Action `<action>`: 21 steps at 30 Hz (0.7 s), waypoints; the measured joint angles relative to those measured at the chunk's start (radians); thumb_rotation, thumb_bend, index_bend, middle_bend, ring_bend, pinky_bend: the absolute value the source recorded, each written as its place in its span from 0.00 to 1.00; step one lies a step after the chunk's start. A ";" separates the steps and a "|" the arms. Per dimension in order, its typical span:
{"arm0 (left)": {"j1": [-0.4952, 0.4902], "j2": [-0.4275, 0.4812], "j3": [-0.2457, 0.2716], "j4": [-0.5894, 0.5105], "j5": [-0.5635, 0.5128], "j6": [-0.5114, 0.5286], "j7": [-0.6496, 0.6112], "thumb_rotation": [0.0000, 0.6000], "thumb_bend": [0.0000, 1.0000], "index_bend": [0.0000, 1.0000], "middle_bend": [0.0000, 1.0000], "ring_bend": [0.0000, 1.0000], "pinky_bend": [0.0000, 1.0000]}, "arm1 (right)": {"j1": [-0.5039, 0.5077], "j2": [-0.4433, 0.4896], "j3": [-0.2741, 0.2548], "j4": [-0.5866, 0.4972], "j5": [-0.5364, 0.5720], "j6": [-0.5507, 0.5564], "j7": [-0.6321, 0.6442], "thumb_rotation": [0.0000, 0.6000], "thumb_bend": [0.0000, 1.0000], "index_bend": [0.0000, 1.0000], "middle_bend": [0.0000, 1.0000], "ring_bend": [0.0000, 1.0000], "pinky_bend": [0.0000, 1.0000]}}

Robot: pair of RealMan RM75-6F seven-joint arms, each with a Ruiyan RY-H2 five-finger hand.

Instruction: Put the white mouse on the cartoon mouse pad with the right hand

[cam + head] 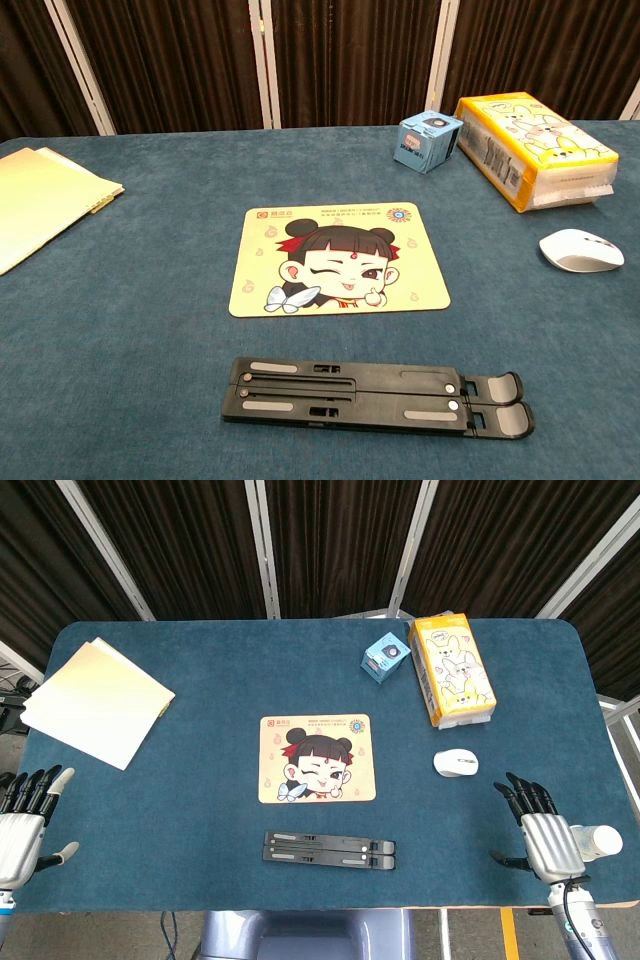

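The white mouse (456, 763) lies on the blue table to the right of the cartoon mouse pad (317, 758); the chest view shows the mouse (581, 249) and the pad (338, 258) too. My right hand (540, 828) hovers at the table's front right corner, a short way nearer than the mouse, fingers spread and holding nothing. My left hand (24, 816) sits at the front left corner, open and empty. Neither hand appears in the chest view.
A black folded stand (329, 849) lies just in front of the pad. A yellow tissue box (452, 669) and a small blue box (385, 659) stand behind the mouse. A stack of cream paper (96, 701) rests at the far left.
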 measured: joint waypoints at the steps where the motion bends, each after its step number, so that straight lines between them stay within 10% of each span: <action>1: 0.000 0.000 0.000 0.000 0.001 0.001 0.000 1.00 0.09 0.00 0.00 0.00 0.00 | 0.004 -0.002 0.003 0.000 0.005 -0.005 -0.002 1.00 0.12 0.11 0.00 0.00 0.00; 21: -0.006 -0.010 0.001 0.016 0.029 0.012 -0.033 1.00 0.09 0.00 0.00 0.00 0.00 | 0.185 -0.154 0.117 0.135 0.341 -0.240 -0.249 1.00 0.12 0.21 0.12 0.00 0.00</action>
